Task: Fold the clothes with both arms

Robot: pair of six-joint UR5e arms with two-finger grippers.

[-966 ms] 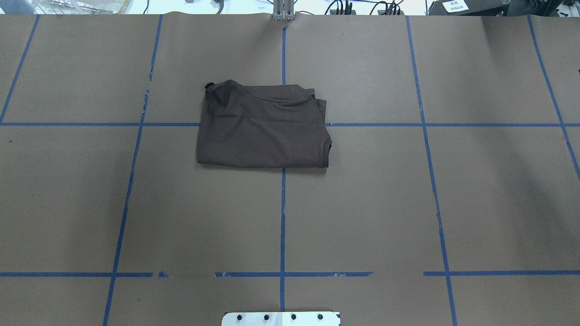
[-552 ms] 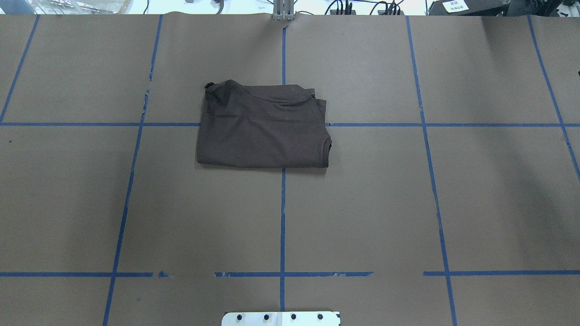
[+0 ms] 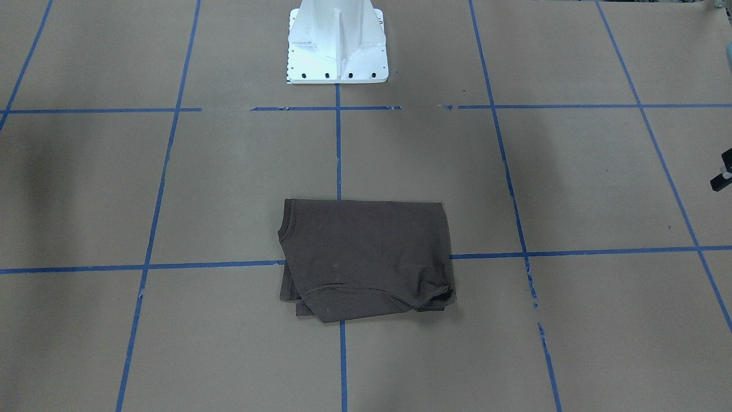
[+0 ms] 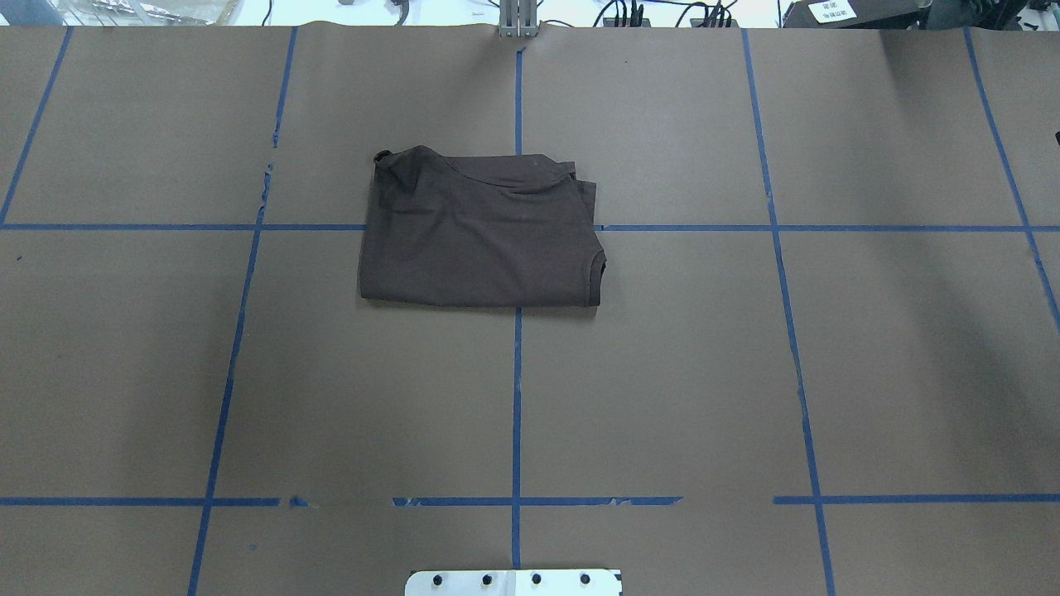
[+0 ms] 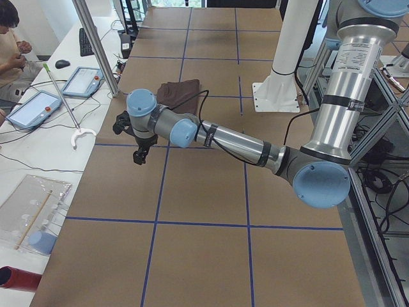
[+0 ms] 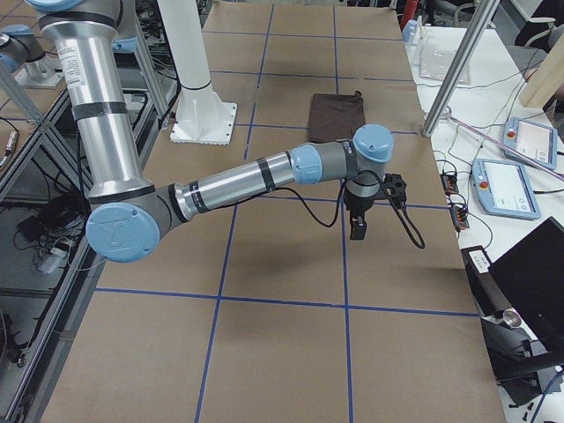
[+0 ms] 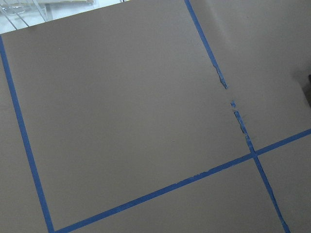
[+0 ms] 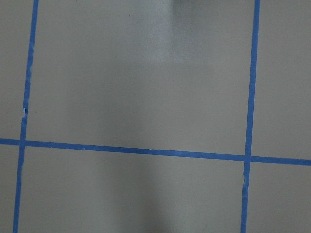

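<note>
Standing at the robot's left end of the table: the left arm (image 5: 236,144) is nearest, stretched low over the brown paper table top (image 4: 662,372). The left gripper (image 5: 139,155) points down above a blue tape line (image 5: 160,185) and holds nothing. It is well apart from the cloth. I can't tell how far its jaws are spread: the side view is too small, and the left wrist camera shows only bare paper and tape. Mid-table, across the centre tape line, is the dark T-shirt (image 4: 480,236). It lies flat on the paper as a compact layered rectangle with nothing touching it. The ribbed collar curve (image 3: 283,229) shows on one short side, and the corner (image 3: 440,294) at the other end is slightly bunched, with lower layers peeking out. The white pedestal (image 3: 337,43) stands behind it. At the far end the right arm (image 6: 238,181) mirrors the left, with the right gripper (image 6: 359,227) hanging over the paper with nothing in it. Its jaw gap can't be judged either, and its wrist camera also shows only paper and tape. My read is that folding is essentially done and this is the stand-off after release. If anything remains, it's either homing the arms or one tidy-up. A tidy-up would need both grippers brought in from opposite sides and every layer at that loose corner pinched together, or the stack will shear.
</note>
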